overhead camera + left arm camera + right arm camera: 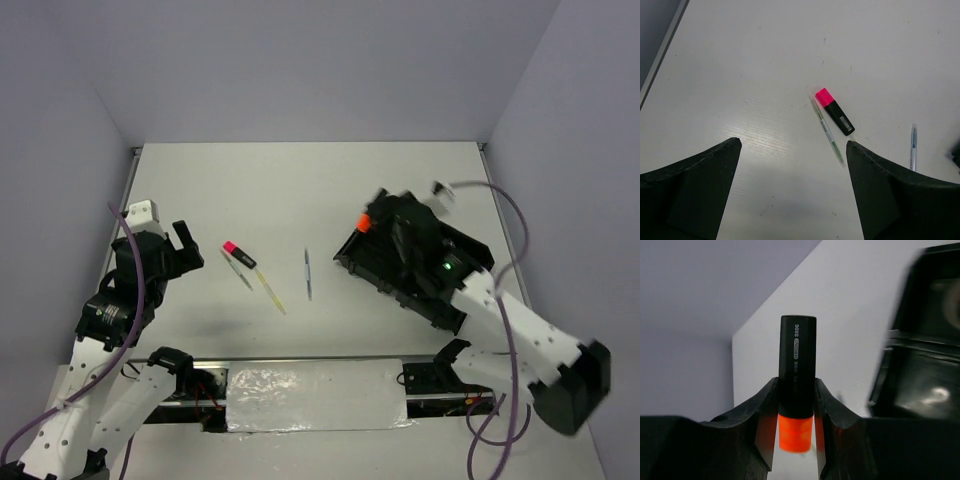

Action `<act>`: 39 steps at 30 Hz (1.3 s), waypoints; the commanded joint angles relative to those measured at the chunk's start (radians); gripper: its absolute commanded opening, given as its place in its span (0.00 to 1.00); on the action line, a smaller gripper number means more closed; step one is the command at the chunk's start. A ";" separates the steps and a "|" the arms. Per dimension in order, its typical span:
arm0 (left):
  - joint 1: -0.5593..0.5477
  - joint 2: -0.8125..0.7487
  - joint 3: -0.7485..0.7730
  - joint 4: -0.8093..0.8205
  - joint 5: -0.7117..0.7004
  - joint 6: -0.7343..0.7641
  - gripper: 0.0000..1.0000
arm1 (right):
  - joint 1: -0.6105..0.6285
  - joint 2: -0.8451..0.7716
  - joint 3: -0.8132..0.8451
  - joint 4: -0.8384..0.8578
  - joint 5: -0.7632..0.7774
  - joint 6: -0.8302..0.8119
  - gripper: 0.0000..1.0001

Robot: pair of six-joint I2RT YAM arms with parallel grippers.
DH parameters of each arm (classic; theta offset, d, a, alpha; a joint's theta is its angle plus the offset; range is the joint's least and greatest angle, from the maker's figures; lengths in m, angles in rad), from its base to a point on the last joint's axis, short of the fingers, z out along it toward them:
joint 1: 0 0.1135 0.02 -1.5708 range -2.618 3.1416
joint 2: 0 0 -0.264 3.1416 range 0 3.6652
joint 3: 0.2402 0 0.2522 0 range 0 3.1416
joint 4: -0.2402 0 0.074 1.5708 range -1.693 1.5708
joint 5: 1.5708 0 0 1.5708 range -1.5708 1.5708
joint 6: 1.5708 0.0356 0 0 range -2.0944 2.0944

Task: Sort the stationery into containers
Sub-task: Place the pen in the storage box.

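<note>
Right wrist view: my right gripper is clamped on the orange highlighter, cap nearest the wrist, barrel sticking out past the fingers. Tray blurred at its 3 o'clock. Top view: highlighter is at the tray's 10 o'clock corner. Left gripper is wide open, empty, over the tabletop. Pink highlighter and grey pen lie side by side at 1 o'clock, blue pen at 3.

The right pincer grips an orange-capped highlighter beside the black tray.
</note>
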 commanded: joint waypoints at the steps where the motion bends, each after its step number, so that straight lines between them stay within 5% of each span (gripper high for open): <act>1: -0.007 -0.006 0.007 0.039 0.013 0.005 0.99 | -0.058 -0.153 -0.266 -0.353 0.278 0.405 0.00; 2: -0.007 -0.005 0.006 0.041 0.016 0.006 0.99 | -0.063 -0.298 -0.349 -0.429 0.318 0.585 0.00; 5: -0.009 0.005 0.007 0.042 0.024 0.008 0.99 | -0.075 -0.566 -0.457 -0.641 0.426 0.768 0.00; 9: -0.010 0.012 0.007 0.041 0.021 0.006 0.99 | -0.114 -0.738 -0.497 -0.779 0.458 0.820 0.00; 17: -0.012 0.031 0.006 0.039 0.013 0.003 0.99 | -0.117 -0.652 -0.488 -0.854 0.452 0.922 0.01; 21: -0.012 0.041 0.006 0.036 0.015 0.005 0.99 | -0.115 -0.586 -0.480 -0.818 0.452 0.954 0.12; 25: -0.012 0.048 0.006 0.038 0.016 0.006 0.99 | -0.117 -0.543 -0.445 -0.734 0.452 0.856 0.47; 30: -0.012 0.045 0.006 0.039 0.016 0.006 0.99 | -0.114 -0.534 -0.388 -0.648 0.426 0.691 0.76; 33: -0.012 0.052 0.006 0.038 0.018 0.006 0.99 | -0.114 -0.548 -0.359 -0.544 0.398 0.524 0.86; 39: -0.015 0.081 0.016 0.035 0.021 -0.009 0.99 | -0.114 -0.483 -0.252 -0.199 0.146 0.009 0.86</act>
